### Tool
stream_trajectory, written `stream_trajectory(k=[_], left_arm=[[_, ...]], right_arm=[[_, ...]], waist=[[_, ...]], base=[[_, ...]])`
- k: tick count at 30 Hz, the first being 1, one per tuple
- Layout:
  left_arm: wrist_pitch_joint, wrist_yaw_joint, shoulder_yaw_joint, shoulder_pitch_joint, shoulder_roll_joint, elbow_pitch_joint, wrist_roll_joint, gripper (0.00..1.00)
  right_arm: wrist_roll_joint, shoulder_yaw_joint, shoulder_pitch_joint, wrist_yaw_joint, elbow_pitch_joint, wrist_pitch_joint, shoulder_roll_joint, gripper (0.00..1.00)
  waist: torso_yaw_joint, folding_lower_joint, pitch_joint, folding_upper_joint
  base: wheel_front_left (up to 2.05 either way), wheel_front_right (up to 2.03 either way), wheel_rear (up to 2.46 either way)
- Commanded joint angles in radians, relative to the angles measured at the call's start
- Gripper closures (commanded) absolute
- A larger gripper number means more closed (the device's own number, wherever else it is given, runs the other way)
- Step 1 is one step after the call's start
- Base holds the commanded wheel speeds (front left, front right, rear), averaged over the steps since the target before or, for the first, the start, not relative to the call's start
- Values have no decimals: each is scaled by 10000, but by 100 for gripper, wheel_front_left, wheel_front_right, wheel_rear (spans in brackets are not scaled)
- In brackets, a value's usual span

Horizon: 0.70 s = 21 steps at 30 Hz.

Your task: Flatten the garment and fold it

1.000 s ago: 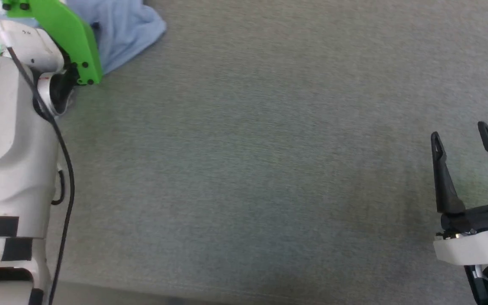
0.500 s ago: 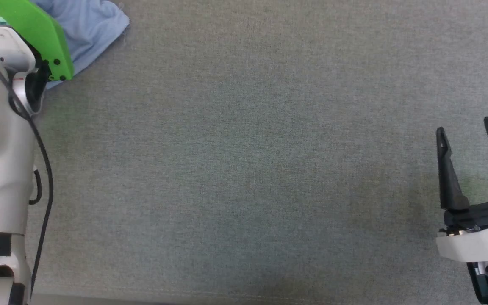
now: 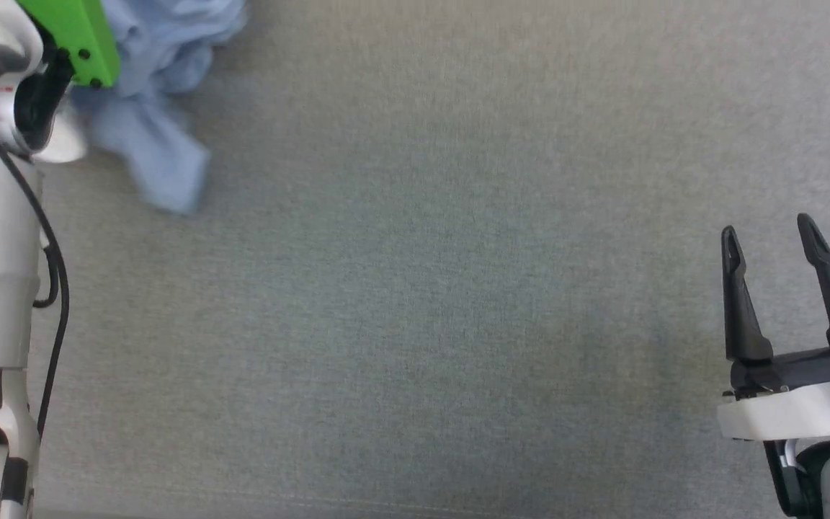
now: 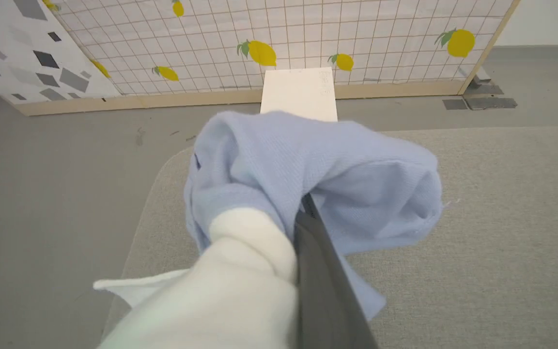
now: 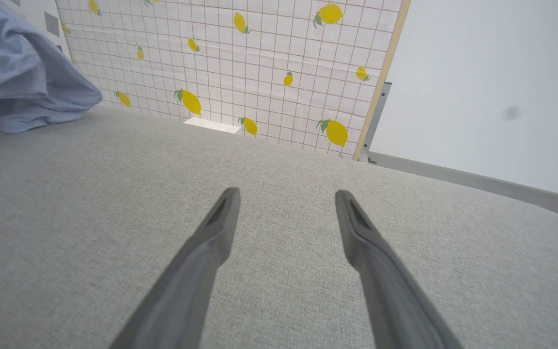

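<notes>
Grey surface (image 3: 422, 288), far-left corner: shirt (image 3: 159, 65) bunched, apparently partly lifted, long axis unclear. Left fingers (image 4: 322, 271) clamped together on its fabric. Right fingers (image 3: 739, 310) apart, empty, well off to the shirt's right; left arm nearer.

**Support.** One flat work surface (image 3: 415, 303), covered in grey-green woven fabric of even texture. The covering lies smooth. The edge turns through a rounded corner (image 4: 160, 167) in the left wrist view. A second rounded edge shows at the right of the right wrist view. A plain grey floor (image 4: 66, 169) lies beyond the edge.

**Load.** One item: the garment (image 3: 163, 151), light blue soft fabric, bunched and creased, at the far left of the surface. In the right wrist view its lower folds rest on the covering. The upper part stands raised clear of it.
</notes>
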Motion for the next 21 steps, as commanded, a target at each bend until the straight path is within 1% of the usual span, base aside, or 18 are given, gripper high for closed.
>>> stream_trajectory(k=[1,4,8,15,21], left_arm=[[-39,-109,-124,-264,11,-117,51,100],[1,-316,-382,-380,-71,-246,-83,100],[116,-485,-761,-430,-288,-464,-413,100],[267,-576,-1214,-373,-1050,-1175,-1486,100],[492,-592,-1768,-270,-1735,-2136,-2205,100]], right_arm=[[-22,-58,42,-15,93,-70,96,0],[-77,-169,255,-15,274,-91,251,0],[-116,-306,533,-15,462,-100,364,0],[225,-566,990,-15,652,-31,398,0],[414,-719,1290,-15,659,23,400,0]], waist=[[65,1,-1029,0],[18,1,-1744,0],[-139,1,-2636,0],[-611,1,-3766,0],[-1142,1,-4152,0]], base=[[0,0,0],[0,0,0],[0,0,0],[0,0,0],[0,0,0]])
